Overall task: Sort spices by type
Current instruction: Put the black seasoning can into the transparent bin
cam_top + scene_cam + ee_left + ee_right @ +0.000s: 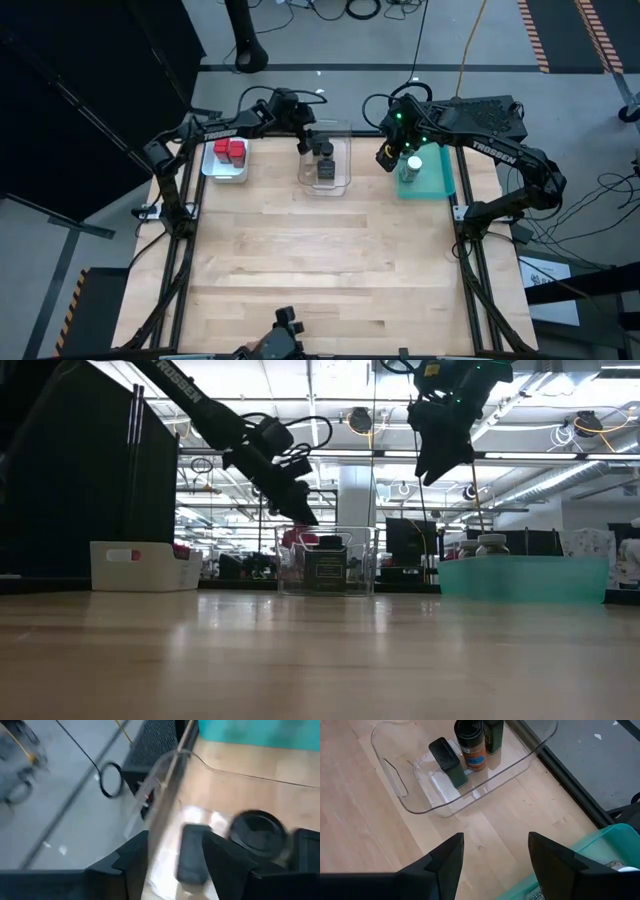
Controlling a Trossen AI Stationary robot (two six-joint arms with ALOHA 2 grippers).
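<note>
The clear tray holds three dark containers standing upright: a black flat-topped tin, a black-capped jar with an orange label and a dark one behind it. Two red tins stand in the white tray. White-capped jars stand in the teal tray. My left gripper hangs open over the clear tray's far left part, above the dark container behind the jar. My right gripper hangs open, high between the clear and teal trays.
The three trays stand in a row along the table's far edge. The wooden table top stretches from the trays toward the near edge. A camera mount sits at the near edge. Beyond the far edge are floor and cables.
</note>
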